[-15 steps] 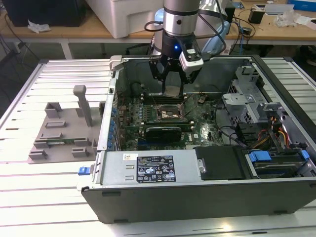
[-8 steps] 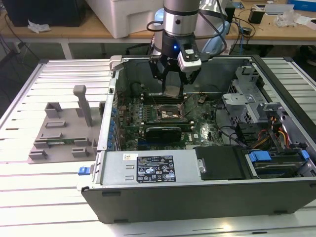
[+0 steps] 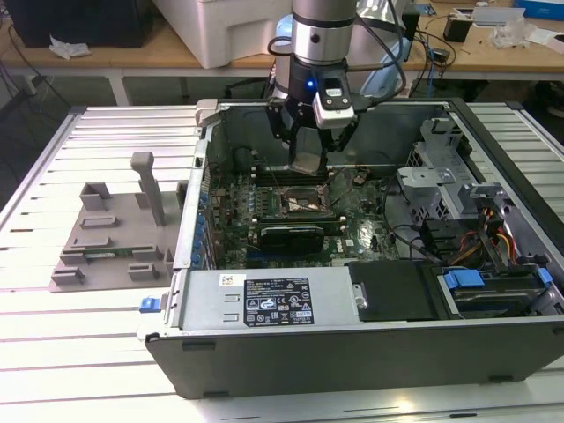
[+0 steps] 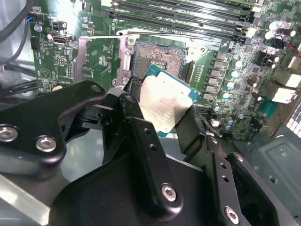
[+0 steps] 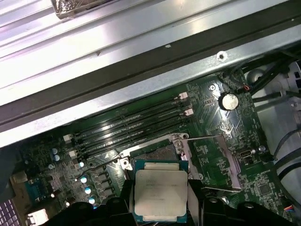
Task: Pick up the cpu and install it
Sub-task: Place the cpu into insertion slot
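Silvery square cpu (image 4: 167,106), metal top upward, is clamped between the gripper (image 4: 162,117) fingers above the socket (image 4: 162,56).

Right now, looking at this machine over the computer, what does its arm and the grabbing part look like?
The arm is a round silvery-grey tube with a small blue light and black cables looping beside it. Its gripper is black, built of jointed bars with silver screws; the fingers are slim and black.
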